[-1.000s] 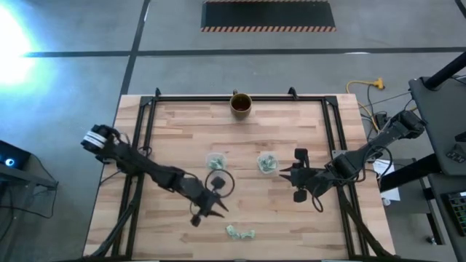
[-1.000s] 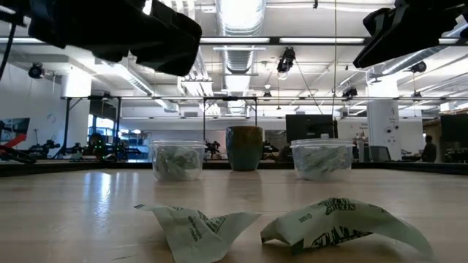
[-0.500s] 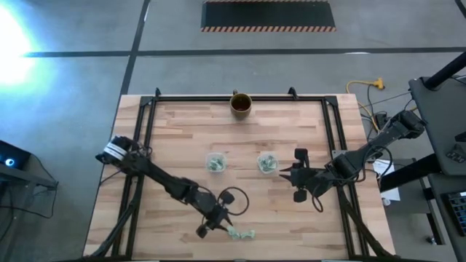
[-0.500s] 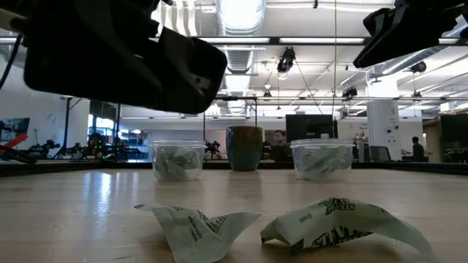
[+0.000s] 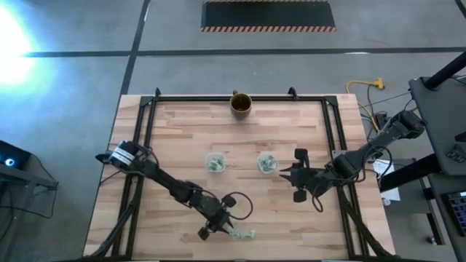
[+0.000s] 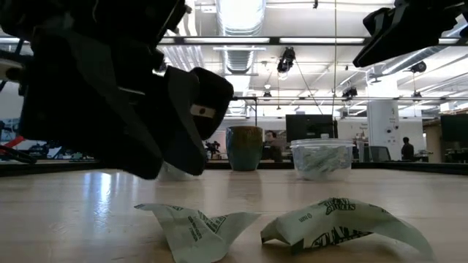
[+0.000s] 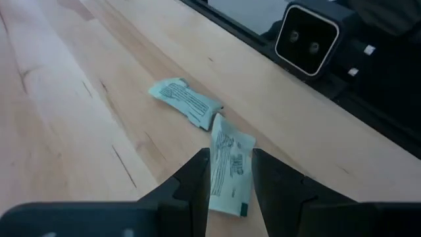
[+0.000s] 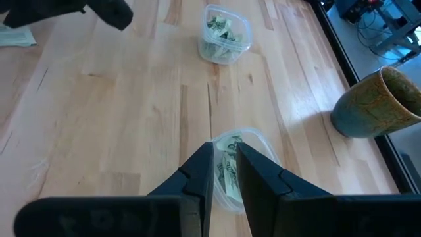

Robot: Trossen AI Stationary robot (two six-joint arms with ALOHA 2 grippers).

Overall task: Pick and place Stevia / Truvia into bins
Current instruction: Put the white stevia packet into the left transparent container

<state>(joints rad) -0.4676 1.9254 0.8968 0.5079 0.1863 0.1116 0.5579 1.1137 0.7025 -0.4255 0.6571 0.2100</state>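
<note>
left gripper (image 7: 229, 172) fingers apart astride stevia packet (image 7: 228, 174), apparently ungripped; right gripper (image 8: 223, 168) narrowly parted, empty.

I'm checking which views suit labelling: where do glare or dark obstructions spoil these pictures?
High view: strong white glare washes out the floor at upper left; the table is evenly lit. Low view: the left gripper looms as a dark silhouette, hiding one cup; ceiling lights blow out. Left wrist view: the packet between the fingers is evenly lit.
</note>
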